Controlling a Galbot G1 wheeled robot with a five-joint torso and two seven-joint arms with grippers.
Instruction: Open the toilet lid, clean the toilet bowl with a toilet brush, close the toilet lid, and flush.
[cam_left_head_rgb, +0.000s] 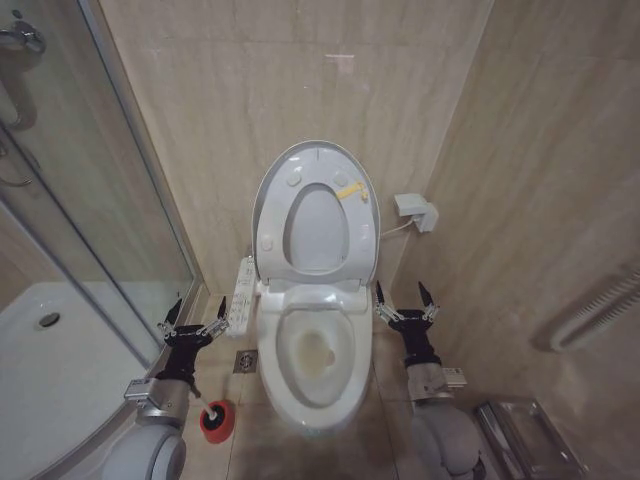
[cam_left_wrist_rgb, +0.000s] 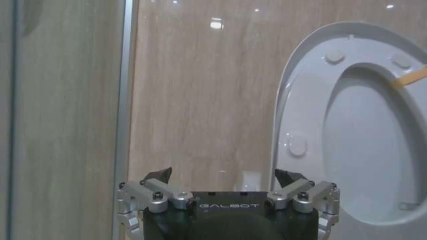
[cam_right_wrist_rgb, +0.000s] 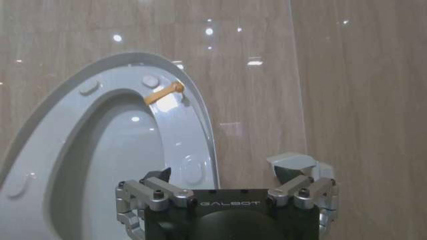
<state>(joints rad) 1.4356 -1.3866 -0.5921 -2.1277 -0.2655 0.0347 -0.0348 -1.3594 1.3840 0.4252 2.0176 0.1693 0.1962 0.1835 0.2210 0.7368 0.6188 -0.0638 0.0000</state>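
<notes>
Against the beige tiled back wall, the toilet lid (cam_left_head_rgb: 300, 160) stands raised and upright, with the ring-shaped seat (cam_left_head_rgb: 318, 225) lifted flat against it; a small yellow tag (cam_left_head_rgb: 347, 190) sits on the seat's upper right part. Below them the toilet bowl (cam_left_head_rgb: 312, 350) lies uncovered, its white basin showing a yellowish-stained hollow. A side control panel (cam_left_head_rgb: 241, 290) runs along the bowl's left side. The left gripper (cam_left_head_rgb: 193, 327) hangs to the left of the bowl, beside that panel, with its two fingers spread apart and nothing between them; in the left wrist view the same gripper (cam_left_wrist_rgb: 227, 177) faces the wall, the lid (cam_left_wrist_rgb: 300, 100) rising off to one side of it. The right gripper (cam_left_head_rgb: 407, 302) hangs to the right of the bowl at about the height of the seat hinge, fingers likewise spread and empty; in the right wrist view this gripper (cam_right_wrist_rgb: 227, 175) points at the wall with the lid (cam_right_wrist_rgb: 60, 120) and seat (cam_right_wrist_rgb: 183, 140) alongside. Neither gripper touches the toilet. The toilet brush's red cup (cam_left_head_rgb: 216, 421) stands on the floor at the bowl's front left, close to the left arm; I cannot make out the brush handle. A glass shower enclosure (cam_left_head_rgb: 90, 200) occupies the left side, with its white tray (cam_left_head_rgb: 50, 370) below. A small white wall box (cam_left_head_rgb: 414, 210) is mounted right of the lid.
</notes>
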